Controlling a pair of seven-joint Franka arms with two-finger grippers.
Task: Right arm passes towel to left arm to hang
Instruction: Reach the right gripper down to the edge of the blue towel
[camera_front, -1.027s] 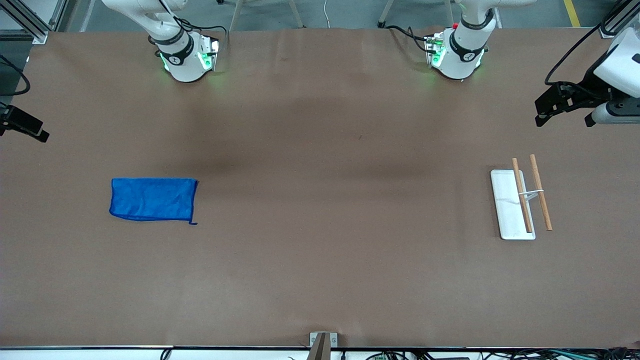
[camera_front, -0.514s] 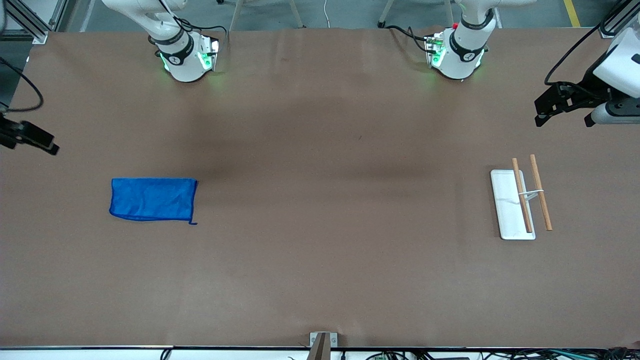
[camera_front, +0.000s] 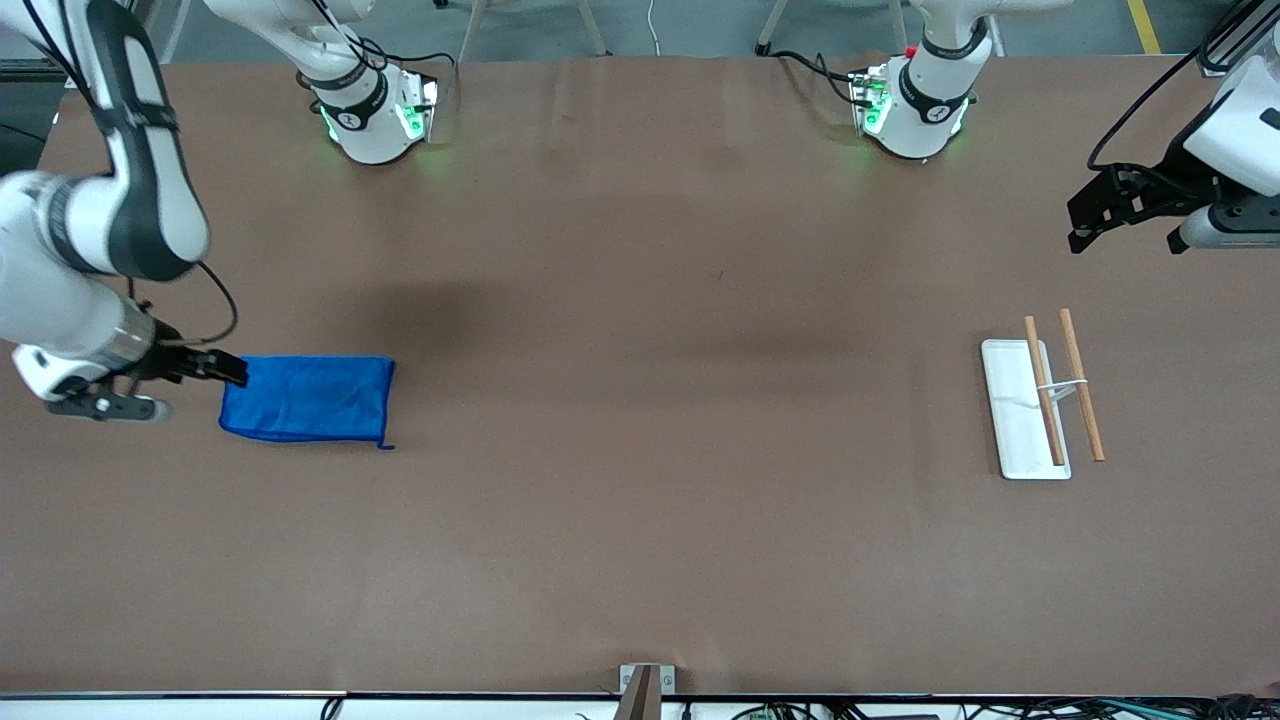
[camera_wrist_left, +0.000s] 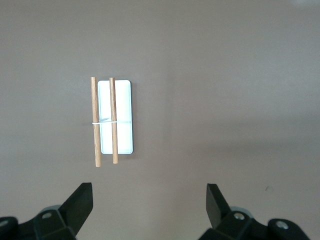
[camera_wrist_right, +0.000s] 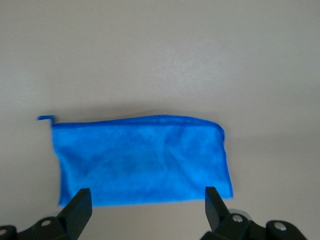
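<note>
The bright blue towel (camera_front: 310, 398) lies flat on the brown table toward the right arm's end, with a loose thread at one corner. It also shows in the right wrist view (camera_wrist_right: 142, 160). My right gripper (camera_front: 236, 369) is open and empty, up over the towel's long edge farther from the front camera; in its wrist view (camera_wrist_right: 147, 192) the fingers straddle the towel's hem. My left gripper (camera_front: 1082, 226) is open and empty, and it waits in the air at the left arm's end of the table, as its wrist view (camera_wrist_left: 149, 189) shows.
A white tray (camera_front: 1012, 425) with two wooden rods (camera_front: 1081, 385) tied by a white band lies toward the left arm's end, also in the left wrist view (camera_wrist_left: 125, 112). A metal bracket (camera_front: 646, 680) sits at the table's edge nearest the front camera.
My right arm has swung in from the edge of the view and come down over the towel's far long edge. The towel and the left arm have not moved.
</note>
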